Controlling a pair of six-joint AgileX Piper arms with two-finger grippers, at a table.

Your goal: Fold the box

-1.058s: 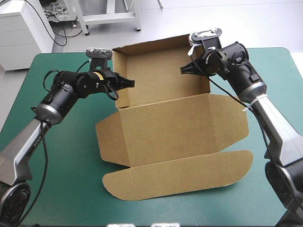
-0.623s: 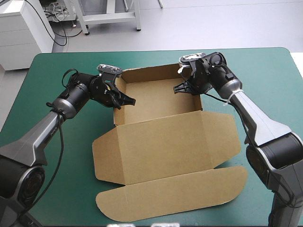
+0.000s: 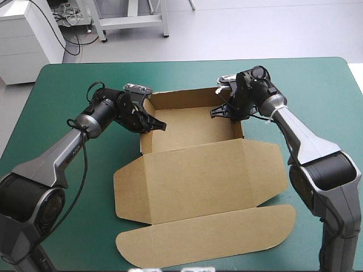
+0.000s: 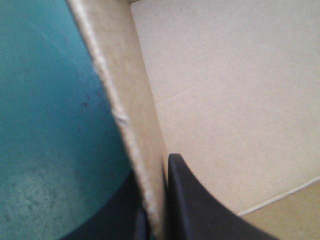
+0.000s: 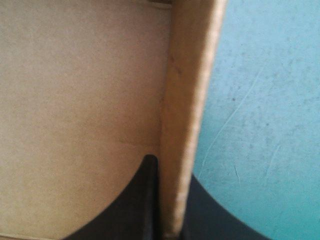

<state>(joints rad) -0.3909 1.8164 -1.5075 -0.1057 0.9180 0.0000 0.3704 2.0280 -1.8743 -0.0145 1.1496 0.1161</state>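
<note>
Now the brown box (image 3: 190, 127) sits mid-frame on the teal-green desk (image 3: 68, 85), with its tray at upper centre and its lid (image 3: 204, 175) lying flat toward the lower edge. Your left tool (image 3: 154, 122) pinches the left wall (image 4: 127, 100), and your right tool (image 3: 220, 111) pinches the right wall (image 5: 187, 100), each with board between its black fingers. Likely hazards: if you pull unevenly, the tray may skew or a wall may untuck, and too hard a pinch may crease the board.
</note>
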